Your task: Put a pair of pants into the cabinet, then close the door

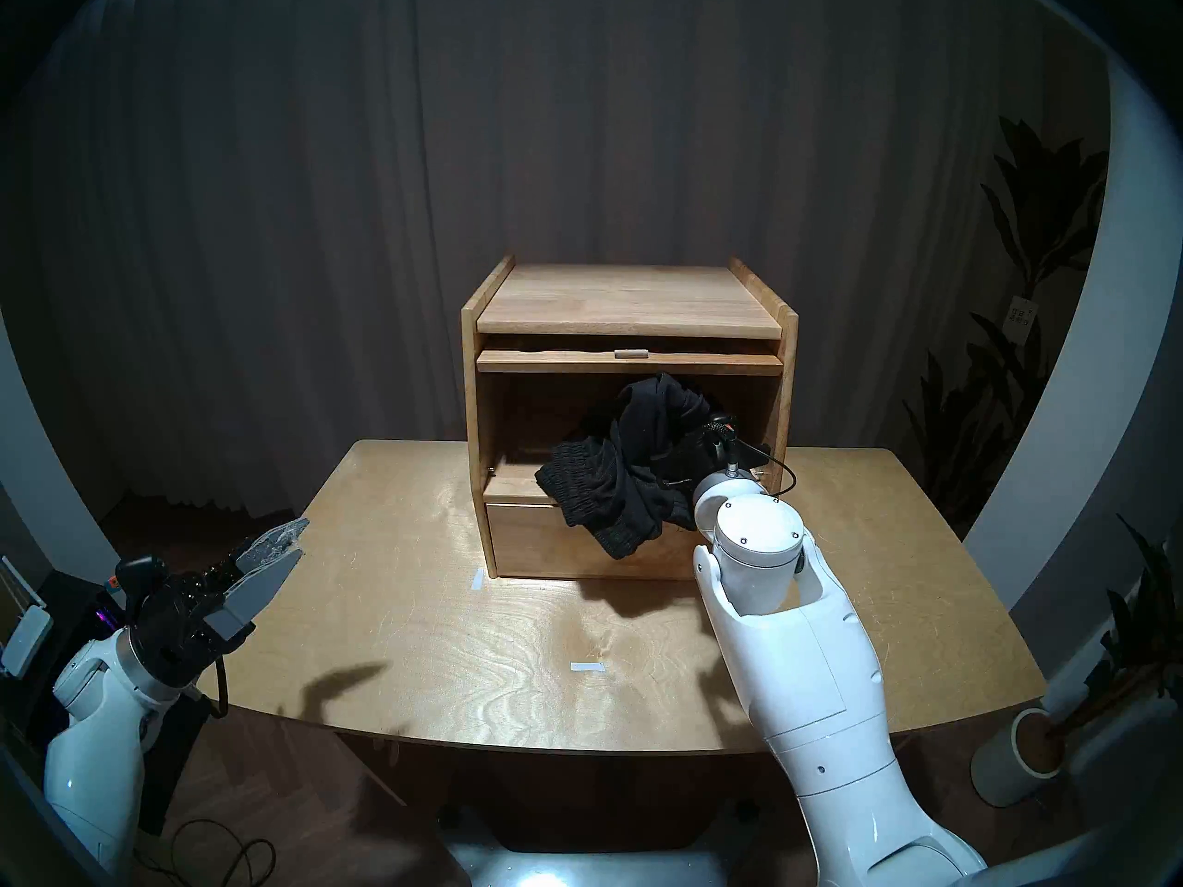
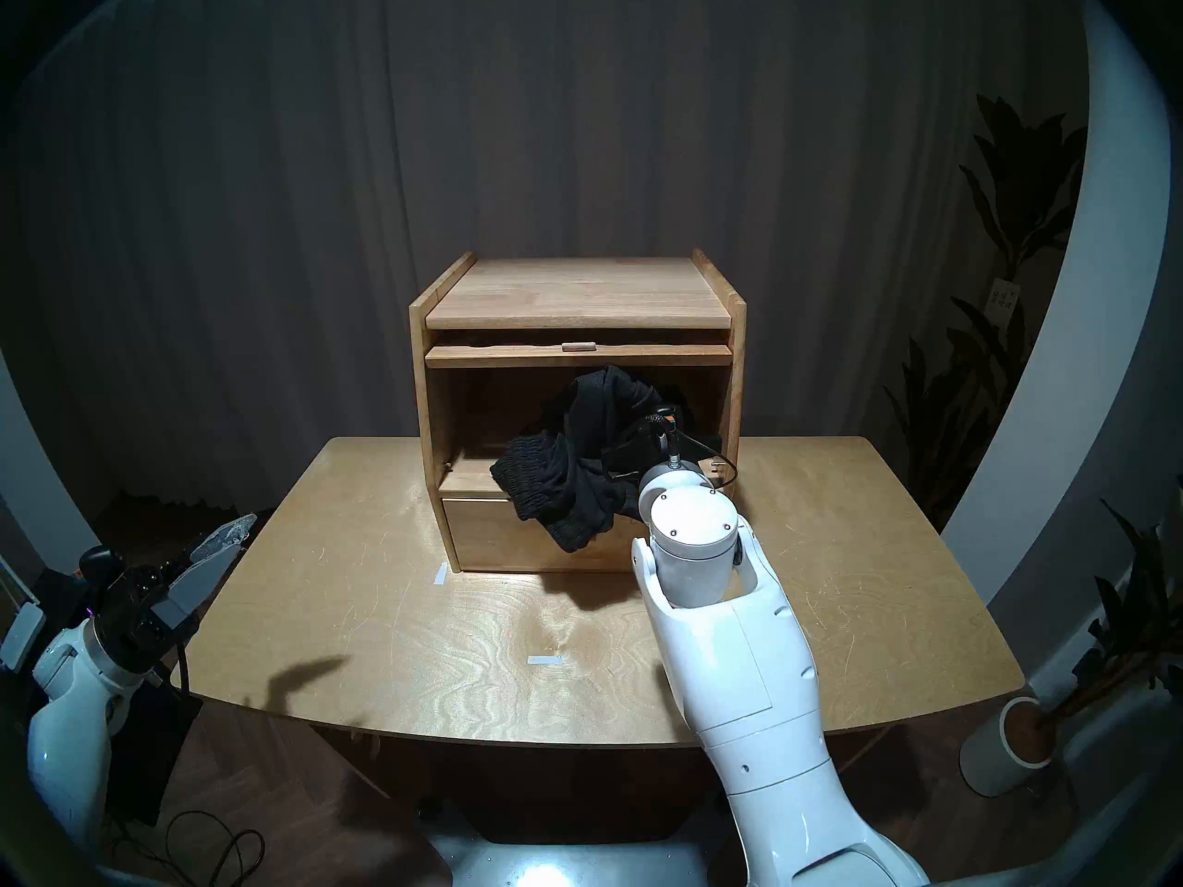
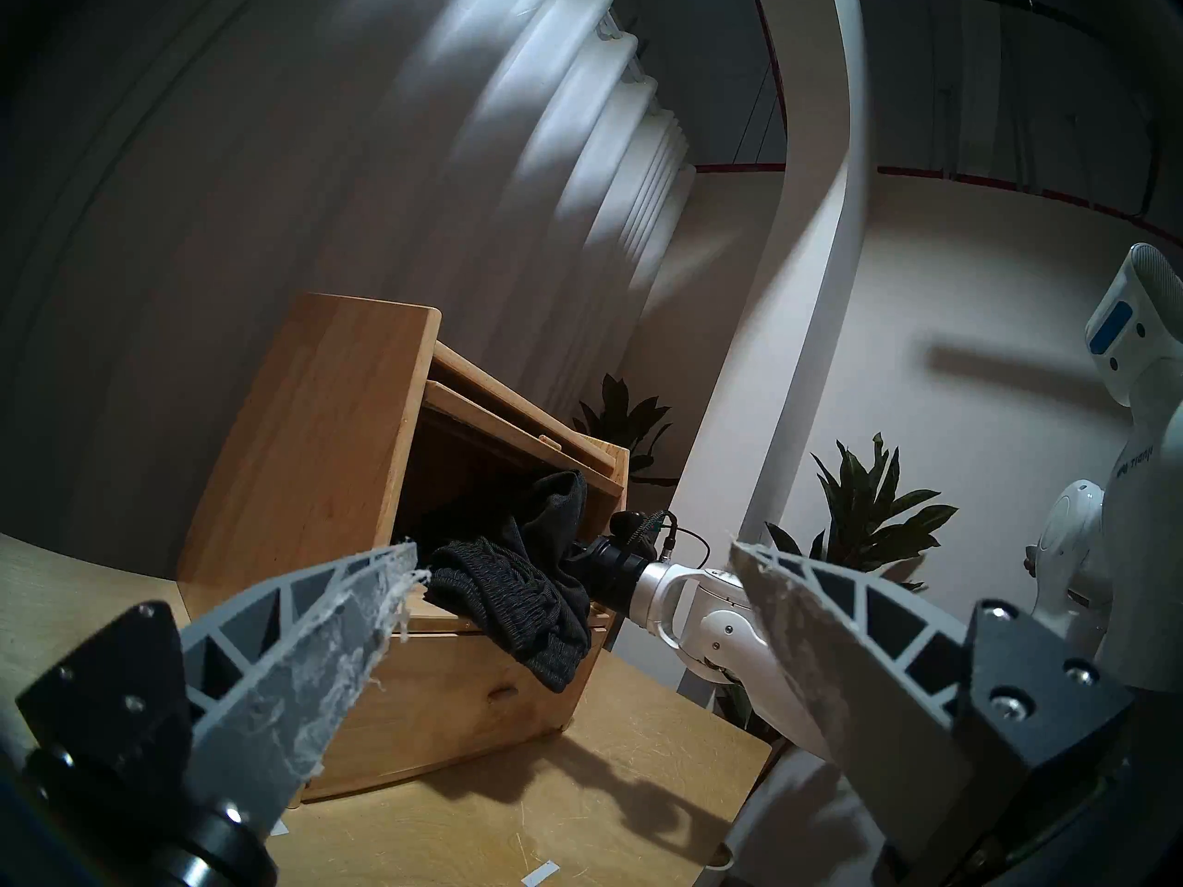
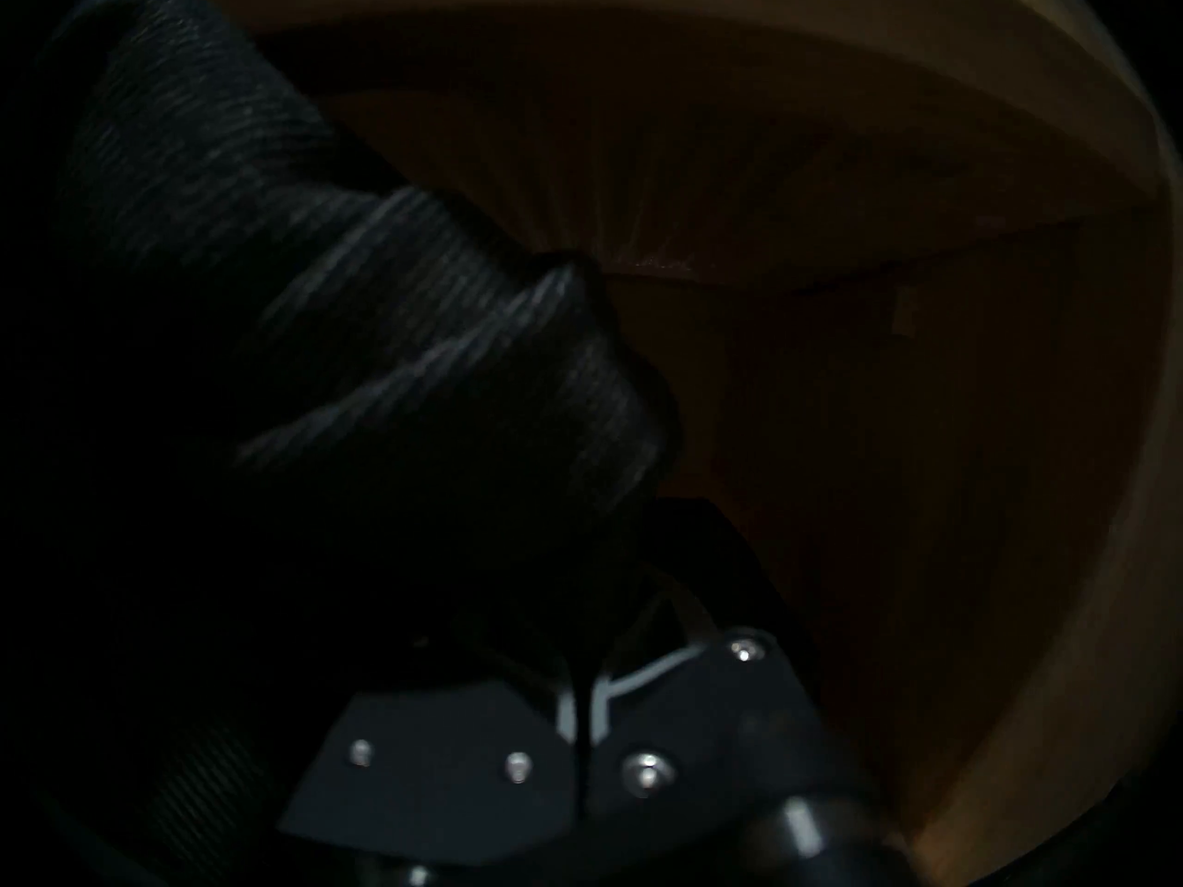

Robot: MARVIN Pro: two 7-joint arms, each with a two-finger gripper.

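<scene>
Grey ribbed fingers [image 3: 307,662] of the left gripper [image 1: 272,550] stood wide apart with nothing between them, hanging off the table's [image 1: 397,617] left edge on an arm bent up from below, pointing up and toward the cabinet [image 1: 627,303]. Only the left wrist view showed the cabinet's plain left side wall and the dark pants [image 3: 518,604] from the side, spilling out of the open front and drooping over the drawer [image 3: 448,694].

From the head views, the pants [image 1: 624,476] lay bunched in the mouth of the large upper compartment, partly inside, with the ribbed waistband [image 1: 579,476] and a fold hanging over the front lip onto the drawer face. The door [image 1: 630,359] lay slid back flat under the cabinet top, only its front edge and small knob showing.

The right arm reached level across the table's right half into the opening, its wrist just beside the pants, and the right gripper [image 4: 579,694] was hidden from the head views. Its own dim wrist view alone showed the compartment's bare wooden back and right wall, the fabric [image 4: 358,367] heaped at left, and the jaws pressed together with nothing seen between them; whether they pinched any cloth could not be told.
</scene>
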